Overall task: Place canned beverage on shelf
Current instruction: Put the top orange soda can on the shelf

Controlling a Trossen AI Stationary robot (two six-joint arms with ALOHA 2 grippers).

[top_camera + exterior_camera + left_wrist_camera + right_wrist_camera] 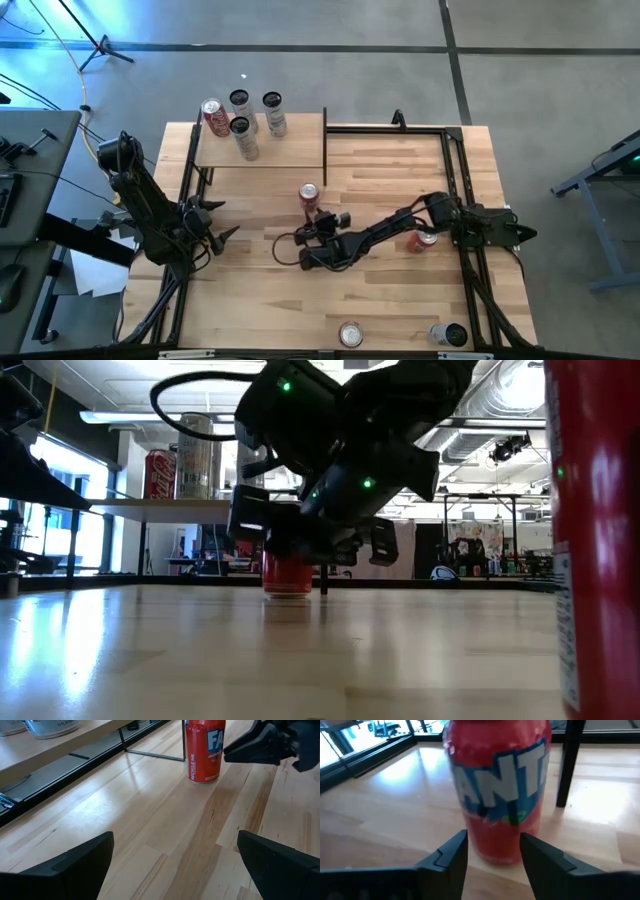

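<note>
The red can reads "RECYCLE ME" and, partly, "ANT".

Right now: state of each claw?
Left claw: open, empty, idle at the table's left.
Right claw: open, at the red Fanta can, not gripping yet.

Shelf sits at table's far left corner w/ four cans on it. Upright can stands on table just in front of shelf's right end; right gripper right before it. Another can by right arm; two more cans at near edge. Left gripper at left side.
</note>
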